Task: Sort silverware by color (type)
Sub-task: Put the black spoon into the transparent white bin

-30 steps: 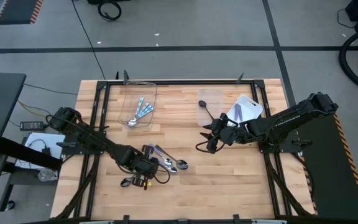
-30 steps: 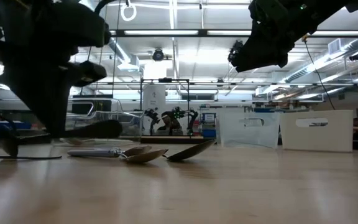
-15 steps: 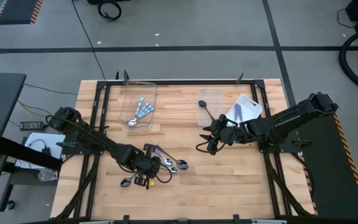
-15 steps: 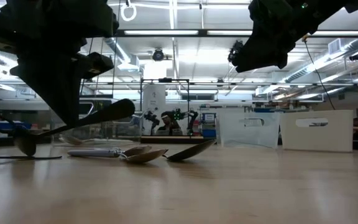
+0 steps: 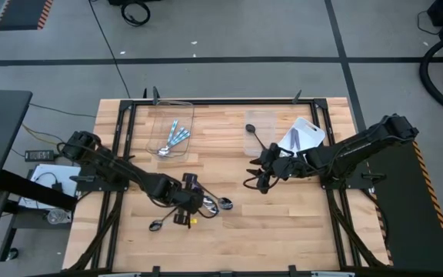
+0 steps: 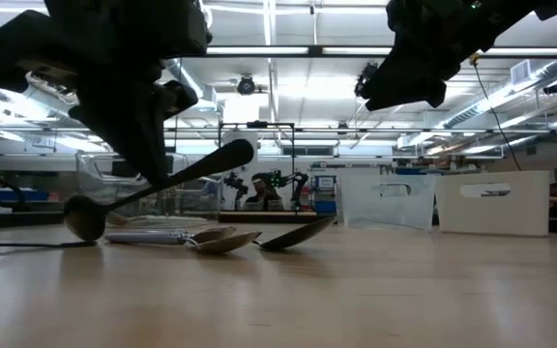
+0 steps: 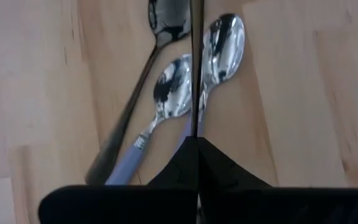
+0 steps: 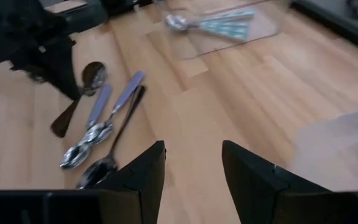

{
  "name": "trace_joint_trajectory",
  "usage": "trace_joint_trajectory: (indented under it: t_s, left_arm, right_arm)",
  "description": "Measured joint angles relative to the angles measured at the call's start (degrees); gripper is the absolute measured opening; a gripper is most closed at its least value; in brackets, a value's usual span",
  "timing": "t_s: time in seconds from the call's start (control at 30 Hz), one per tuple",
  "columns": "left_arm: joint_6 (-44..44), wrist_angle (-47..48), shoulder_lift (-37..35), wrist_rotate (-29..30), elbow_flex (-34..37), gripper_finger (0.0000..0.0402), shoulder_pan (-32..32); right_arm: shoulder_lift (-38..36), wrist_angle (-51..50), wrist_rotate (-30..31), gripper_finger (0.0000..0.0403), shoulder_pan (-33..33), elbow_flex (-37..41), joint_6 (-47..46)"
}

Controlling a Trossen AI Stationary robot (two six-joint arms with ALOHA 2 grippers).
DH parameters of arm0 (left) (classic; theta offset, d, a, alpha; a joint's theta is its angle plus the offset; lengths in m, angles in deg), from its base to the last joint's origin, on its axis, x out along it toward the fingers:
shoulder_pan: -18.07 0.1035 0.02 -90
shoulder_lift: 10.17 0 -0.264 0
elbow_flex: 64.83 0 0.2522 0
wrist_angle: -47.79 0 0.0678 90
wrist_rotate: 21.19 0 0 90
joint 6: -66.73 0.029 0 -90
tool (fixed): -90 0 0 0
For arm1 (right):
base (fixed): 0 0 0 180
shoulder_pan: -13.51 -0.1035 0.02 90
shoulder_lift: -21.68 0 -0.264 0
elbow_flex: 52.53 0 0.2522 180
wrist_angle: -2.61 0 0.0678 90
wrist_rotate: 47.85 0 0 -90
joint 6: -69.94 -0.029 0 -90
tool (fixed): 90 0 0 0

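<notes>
My left gripper [image 5: 183,209] is shut on a dark spoon [image 6: 162,179] over the table's near-left part. Beside it on the wood lie two silver spoons with light-blue handles [image 7: 166,106] and another dark spoon [image 7: 132,106], side by side. My right gripper [image 5: 264,178] hangs open above the table's middle right, nothing between its fingers [image 8: 143,174]. A clear container [image 5: 171,129] at the far left holds blue-handled spoons [image 5: 174,138]. A second clear container [image 5: 258,131] holds a dark spoon. My left gripper pinches the dark spoon's handle near its middle [image 6: 160,180] between its two shut fingers. The fingers come from above, slanting down, and lie across the handle. The spoon is tilted: its bowl [image 6: 85,218] hangs low by the table and its handle end [image 6: 235,153] points up. Whether the bowl touches the wood I cannot tell.
A white plastic bin [image 5: 302,137] lies at the far right beside the second container. A black metal frame [image 5: 206,101] runs round the table's edges. Bare wood [image 5: 283,223] stretches along the near right.
My left gripper has gone toward the table's right edge and slightly up with the dark spoon. The spoon has tipped: it lay nearly level before, and now its handle end stands well higher than its bowl.
</notes>
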Motion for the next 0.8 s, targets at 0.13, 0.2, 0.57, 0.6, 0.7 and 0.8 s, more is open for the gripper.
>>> trace_joint_trajectory:
  t_s: [0.13, 0.2, 0.57, 0.6, 0.7, 0.8]
  left_arm:
    - [0.00, -0.54, 0.00, 0.00, 0.00, 0.0000, 1.75]
    - [0.08, -1.28, 0.00, 0.02, 0.00, 0.0000, 2.55]
    - [0.05, -1.64, 0.00, 0.00, 0.00, 0.0000, 3.19]
    - [0.01, -1.66, 0.00, 0.00, 0.00, 0.0000, 3.19]
    - [-0.07, -1.60, 0.00, -0.30, 0.00, 0.0000, 3.17]
    - [-1.61, -1.30, 0.00, -1.31, 0.00, 0.0004, 3.08]
  right_arm:
    - [3.53, 3.08, -2.63, 0.0169, -0.58, -0.02, 0.41]
    - [6.34, 6.00, -2.74, 0.0169, -1.11, -0.02, 2.57]
    - [19.82, 30.45, -2.68, 0.0183, -3.43, -0.02, 17.45]
    - [20.76, 31.83, -2.80, 0.0189, -3.49, -0.04, 18.03]
    - [22.95, 33.59, -3.24, 0.0209, -3.64, -0.04, 18.58]
    - [24.47, 34.94, -3.35, 0.0226, -3.63, -0.04, 18.21]
